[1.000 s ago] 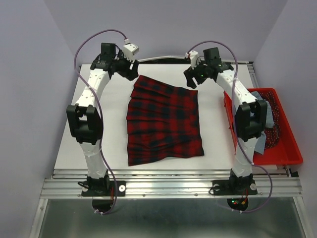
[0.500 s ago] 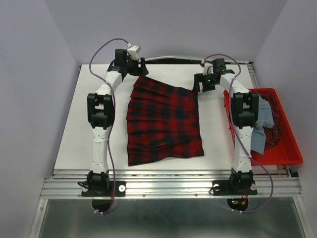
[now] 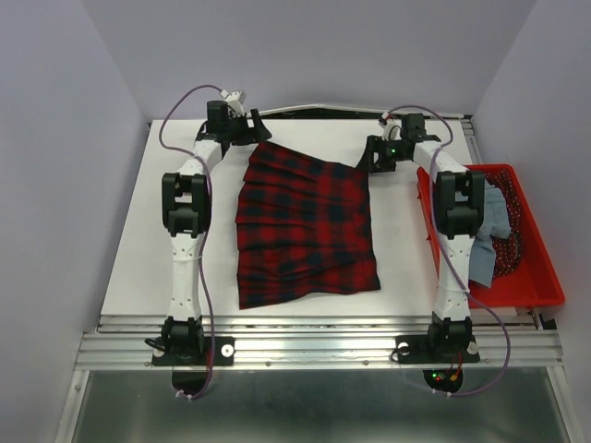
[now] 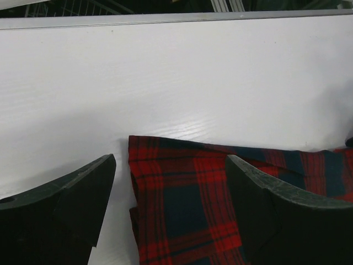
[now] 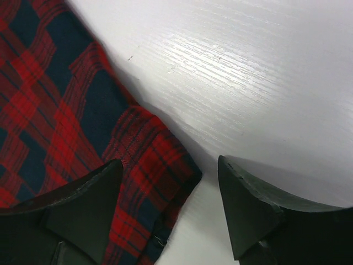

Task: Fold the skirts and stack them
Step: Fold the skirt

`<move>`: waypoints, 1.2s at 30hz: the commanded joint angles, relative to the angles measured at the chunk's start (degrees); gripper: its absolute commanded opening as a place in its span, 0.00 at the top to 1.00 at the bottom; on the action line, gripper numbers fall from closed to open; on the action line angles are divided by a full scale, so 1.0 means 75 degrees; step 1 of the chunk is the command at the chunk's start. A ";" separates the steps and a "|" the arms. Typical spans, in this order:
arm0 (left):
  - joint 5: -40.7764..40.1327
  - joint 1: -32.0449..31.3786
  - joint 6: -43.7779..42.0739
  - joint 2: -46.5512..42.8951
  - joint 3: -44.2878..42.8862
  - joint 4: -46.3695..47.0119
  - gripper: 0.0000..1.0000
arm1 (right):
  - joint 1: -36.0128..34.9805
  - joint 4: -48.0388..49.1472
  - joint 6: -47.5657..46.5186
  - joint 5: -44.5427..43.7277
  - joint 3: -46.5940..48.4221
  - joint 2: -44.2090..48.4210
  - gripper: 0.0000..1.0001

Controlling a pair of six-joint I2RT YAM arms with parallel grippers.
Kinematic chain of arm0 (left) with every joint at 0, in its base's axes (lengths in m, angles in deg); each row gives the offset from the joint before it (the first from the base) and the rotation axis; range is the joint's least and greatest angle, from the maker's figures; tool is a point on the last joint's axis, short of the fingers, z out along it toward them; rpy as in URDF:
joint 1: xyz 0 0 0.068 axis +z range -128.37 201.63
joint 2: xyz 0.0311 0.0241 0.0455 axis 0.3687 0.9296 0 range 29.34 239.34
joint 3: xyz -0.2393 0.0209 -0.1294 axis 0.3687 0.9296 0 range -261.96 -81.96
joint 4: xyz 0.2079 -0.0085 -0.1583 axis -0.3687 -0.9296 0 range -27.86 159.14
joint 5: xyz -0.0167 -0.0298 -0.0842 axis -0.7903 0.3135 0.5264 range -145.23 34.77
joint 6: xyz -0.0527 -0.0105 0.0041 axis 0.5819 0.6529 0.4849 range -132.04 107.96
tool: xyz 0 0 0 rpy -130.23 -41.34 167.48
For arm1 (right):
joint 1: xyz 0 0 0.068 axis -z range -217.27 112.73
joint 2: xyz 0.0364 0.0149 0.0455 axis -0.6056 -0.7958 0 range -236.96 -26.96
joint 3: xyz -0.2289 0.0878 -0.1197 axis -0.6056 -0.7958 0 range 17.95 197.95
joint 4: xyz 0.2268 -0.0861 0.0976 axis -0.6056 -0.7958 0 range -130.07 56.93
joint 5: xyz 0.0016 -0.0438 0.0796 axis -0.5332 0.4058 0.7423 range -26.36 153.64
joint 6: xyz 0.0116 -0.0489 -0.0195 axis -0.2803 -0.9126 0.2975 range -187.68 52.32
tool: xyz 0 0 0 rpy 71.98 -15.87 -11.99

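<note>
The red-and-navy plaid skirt [image 3: 305, 226] lies flat and spread out on the white table, waistband at the right side. My left gripper [image 3: 253, 129] is at its far left corner. In the left wrist view that gripper [image 4: 170, 160] is open, its jaws standing either side of the plaid corner [image 4: 182, 210]. My right gripper [image 3: 374, 157] is at the far right corner. In the right wrist view it [image 5: 170, 163] is open too, with the plaid corner [image 5: 157, 165] between its jaws. The light blue-grey skirt [image 3: 499, 217] lies crumpled in the basket.
A red plastic basket [image 3: 545, 277] stands at the table's right edge, beside the right arm, with some dark red fabric also in it. A metal rail [image 3: 314, 111] runs along the table's far edge, just behind both grippers.
Both arms have stretched out and lowered their grippers onto the skirt's far corners. The left jaws have opened wider. The skirt has not moved.
</note>
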 commanded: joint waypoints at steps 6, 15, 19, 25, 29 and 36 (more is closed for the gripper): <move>-0.0273 0.0030 0.0708 0.0487 -0.0683 0.0269 0.11 | -0.0041 -0.0025 0.0137 0.0119 -0.0077 -0.0629 0.27; 0.0606 0.0006 0.1926 0.1015 -0.0626 0.0713 0.17 | -0.0041 0.0045 0.0137 0.0423 -0.0030 -0.0735 0.37; 0.0840 0.0018 0.2219 0.1086 -0.0380 0.0900 0.36 | -0.0041 0.0045 0.0078 0.0576 0.0005 -0.0734 0.44; 0.0735 0.0018 0.2231 0.0992 -0.0426 0.1171 0.57 | -0.0041 0.0057 0.0067 0.0810 0.0193 -0.0770 0.53; 0.0665 0.0053 0.1858 0.0922 -0.0520 0.1019 0.79 | -0.0041 0.0115 0.0043 0.0892 0.0228 -0.0676 0.65; 0.0934 0.0264 0.1074 0.0559 -0.1103 0.0843 1.00 | 0.0028 0.0139 -0.0027 0.1010 0.0509 -0.0454 0.92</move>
